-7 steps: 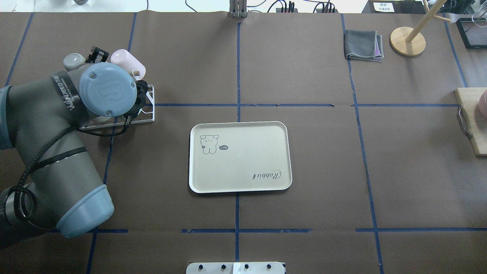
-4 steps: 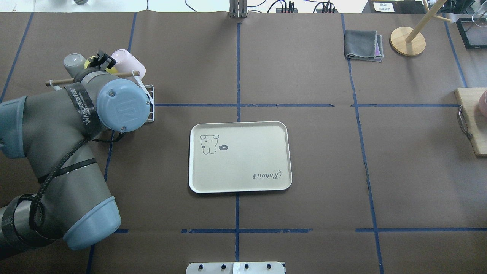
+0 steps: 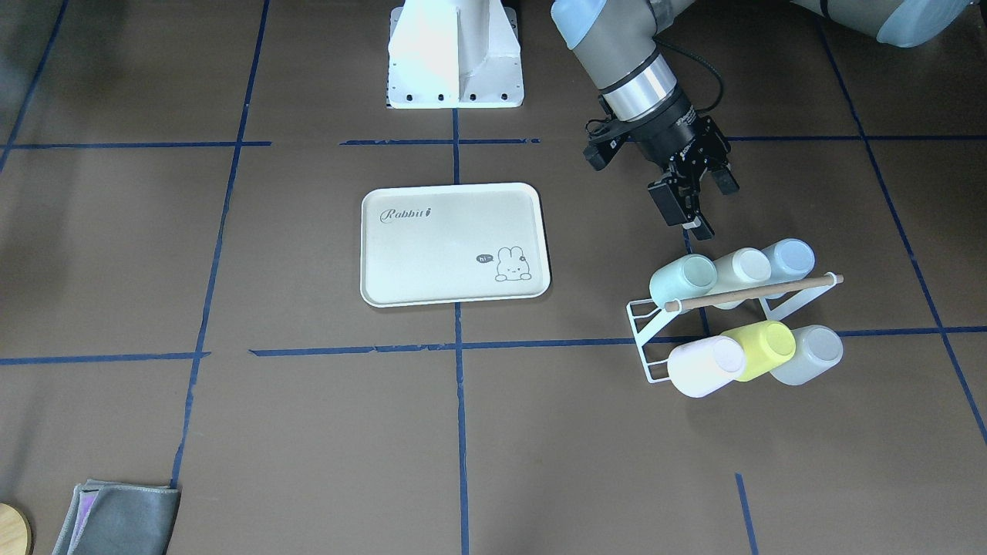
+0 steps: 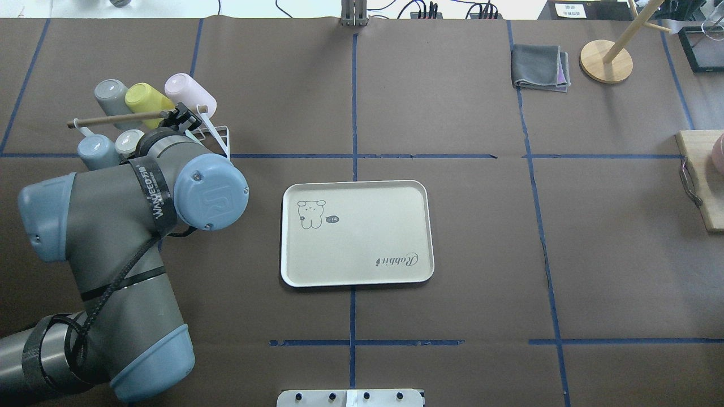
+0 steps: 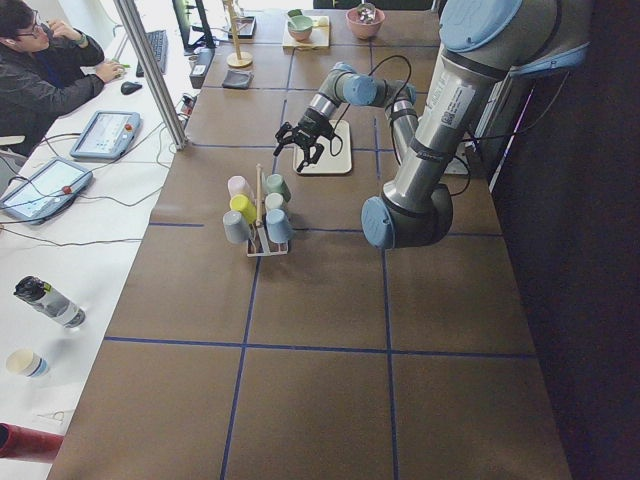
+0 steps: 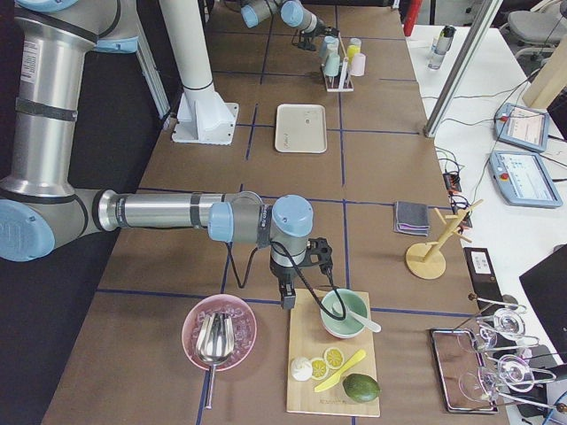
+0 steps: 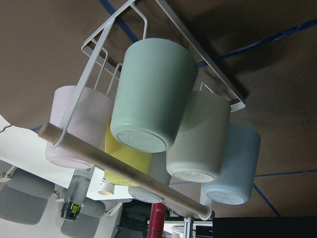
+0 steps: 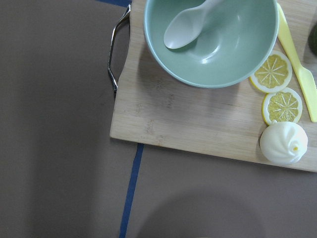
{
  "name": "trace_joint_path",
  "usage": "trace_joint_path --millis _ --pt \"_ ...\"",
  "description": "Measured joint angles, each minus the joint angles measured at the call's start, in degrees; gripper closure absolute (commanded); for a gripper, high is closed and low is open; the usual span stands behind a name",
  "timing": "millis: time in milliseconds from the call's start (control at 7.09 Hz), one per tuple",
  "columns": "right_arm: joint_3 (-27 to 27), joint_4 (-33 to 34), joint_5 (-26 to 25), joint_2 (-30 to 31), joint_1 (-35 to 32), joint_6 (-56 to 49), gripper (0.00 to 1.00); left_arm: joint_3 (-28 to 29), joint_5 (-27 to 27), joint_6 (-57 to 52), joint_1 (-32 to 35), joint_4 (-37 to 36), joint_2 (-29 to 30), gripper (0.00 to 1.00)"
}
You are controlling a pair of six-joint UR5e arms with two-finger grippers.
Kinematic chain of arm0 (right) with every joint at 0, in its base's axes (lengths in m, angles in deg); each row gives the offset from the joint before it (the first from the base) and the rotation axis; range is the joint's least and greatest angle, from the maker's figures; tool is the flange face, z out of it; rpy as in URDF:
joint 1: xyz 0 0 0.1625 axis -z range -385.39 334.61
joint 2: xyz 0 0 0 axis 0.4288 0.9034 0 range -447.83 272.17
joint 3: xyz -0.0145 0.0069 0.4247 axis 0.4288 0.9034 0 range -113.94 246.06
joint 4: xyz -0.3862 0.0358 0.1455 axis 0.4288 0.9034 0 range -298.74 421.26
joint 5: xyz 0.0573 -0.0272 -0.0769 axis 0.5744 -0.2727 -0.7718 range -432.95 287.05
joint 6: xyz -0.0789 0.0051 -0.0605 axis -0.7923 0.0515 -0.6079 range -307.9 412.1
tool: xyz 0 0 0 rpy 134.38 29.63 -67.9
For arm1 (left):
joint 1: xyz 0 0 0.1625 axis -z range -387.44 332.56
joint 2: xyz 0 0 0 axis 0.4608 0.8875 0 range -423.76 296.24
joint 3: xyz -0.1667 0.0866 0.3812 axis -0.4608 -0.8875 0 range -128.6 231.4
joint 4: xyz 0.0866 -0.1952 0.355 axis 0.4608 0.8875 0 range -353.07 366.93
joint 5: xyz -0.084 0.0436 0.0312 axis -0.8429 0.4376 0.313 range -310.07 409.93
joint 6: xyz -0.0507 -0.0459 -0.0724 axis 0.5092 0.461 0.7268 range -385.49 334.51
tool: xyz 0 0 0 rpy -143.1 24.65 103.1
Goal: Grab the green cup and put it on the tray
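Observation:
The pale mint green cup (image 3: 682, 281) hangs upside down, tilted, on a prong in the upper row of a white wire rack (image 3: 646, 339), at the end nearest the tray; the left wrist view shows its bottom (image 7: 151, 94) close up. My left gripper (image 3: 703, 204) hangs open and empty a little to the robot's side of the rack, pointing down at the cups. In the overhead view the left wrist hides the green cup. The cream tray (image 3: 439, 262) (image 4: 367, 237) lies flat at the table's middle with nothing on it. My right gripper (image 6: 286, 297) hovers by a cutting board far away; it is open and empty.
The rack also holds cream (image 3: 742, 268), pale blue (image 3: 788, 257), pink (image 3: 703, 366), yellow-green (image 3: 762, 348) and grey (image 3: 810, 354) cups under a wooden rod (image 3: 752, 293). A folded grey cloth (image 4: 540, 68) and wooden stand (image 4: 605, 61) sit far right. A bowl (image 8: 210, 39) rests on the board (image 8: 198, 119).
The left arm has drawn back from over the rack toward the robot and a little toward the tray, uncovering the grey, yellow-green, blue and cream cups. The tray has not moved.

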Motion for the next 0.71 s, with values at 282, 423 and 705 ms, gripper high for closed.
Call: trace_joint_path --millis 282,423,705 --pt "0.03 0.0 -0.01 0.04 0.0 0.0 0.0 2.1 2.72 -0.56 -1.58 0.46 0.01 0.0" --pt "0.03 0.0 -0.01 0.04 0.0 0.0 0.0 3.68 3.28 -0.46 -1.75 1.64 0.01 0.0" --pt "0.03 0.0 -0.01 0.04 0.0 0.0 0.0 8.3 4.74 -0.43 -1.81 7.32 -0.03 0.0"
